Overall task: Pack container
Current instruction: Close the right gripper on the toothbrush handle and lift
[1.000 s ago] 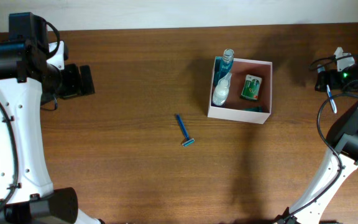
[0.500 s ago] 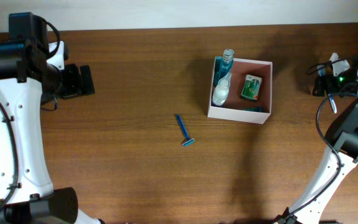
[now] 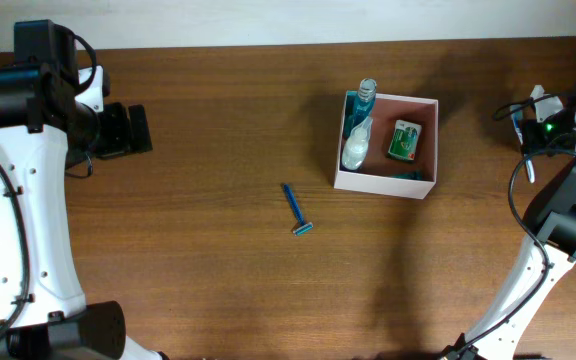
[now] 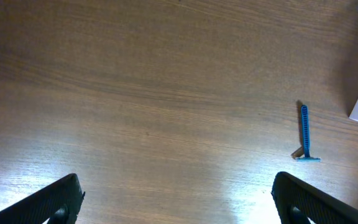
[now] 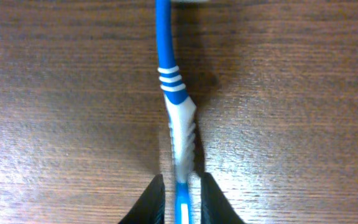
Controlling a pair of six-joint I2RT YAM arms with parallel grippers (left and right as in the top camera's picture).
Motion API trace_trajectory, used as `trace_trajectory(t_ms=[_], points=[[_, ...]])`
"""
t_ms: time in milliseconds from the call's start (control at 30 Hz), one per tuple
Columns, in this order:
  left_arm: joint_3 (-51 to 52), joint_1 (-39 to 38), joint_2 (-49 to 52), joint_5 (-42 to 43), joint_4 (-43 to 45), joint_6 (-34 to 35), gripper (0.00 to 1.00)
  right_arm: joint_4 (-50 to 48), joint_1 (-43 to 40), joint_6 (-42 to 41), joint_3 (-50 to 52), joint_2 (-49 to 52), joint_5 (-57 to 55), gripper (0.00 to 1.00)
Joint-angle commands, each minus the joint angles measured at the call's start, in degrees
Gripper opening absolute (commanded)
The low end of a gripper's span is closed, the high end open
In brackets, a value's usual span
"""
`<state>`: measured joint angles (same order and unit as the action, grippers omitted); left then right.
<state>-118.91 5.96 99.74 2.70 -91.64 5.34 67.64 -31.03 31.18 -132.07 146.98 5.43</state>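
On the brown wooden table, the right gripper is pinching a blue-white toothbrush; the left gripper is gaping empty. Mid-table, the container is holding a bottle and a green packet. A second ago the right jaws were standing wide.

Blue-white toothbrush (three white stripes); blue razor; brown woodgrain table.

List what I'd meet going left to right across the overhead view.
left gripper -> blue razor -> container -> right gripper, closed on the toothbrush
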Motion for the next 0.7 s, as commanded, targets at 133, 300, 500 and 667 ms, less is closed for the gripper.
trace_trajectory(t_ms=[133,300,500,667], points=[[0.17,0.15,-0.72,-0.17,0.07,-0.90,1.00,0.09,0.15,-0.09,0.20,0.74,-0.09,0.09],[0.15,0.15,-0.72,-0.17,0.07,-0.90,0.99,0.15,0.26,-0.09,0.20,0.74,-0.07,0.17],[0.15,0.15,-0.72,-0.17,0.09,-0.90,1.00,0.42,0.26,-0.09,0.46,0.74,0.13,0.13],[0.17,0.15,-0.72,-0.17,0.07,-0.90,0.99,0.24,0.24,-0.07,1.68,0.74,-0.11,0.14]])
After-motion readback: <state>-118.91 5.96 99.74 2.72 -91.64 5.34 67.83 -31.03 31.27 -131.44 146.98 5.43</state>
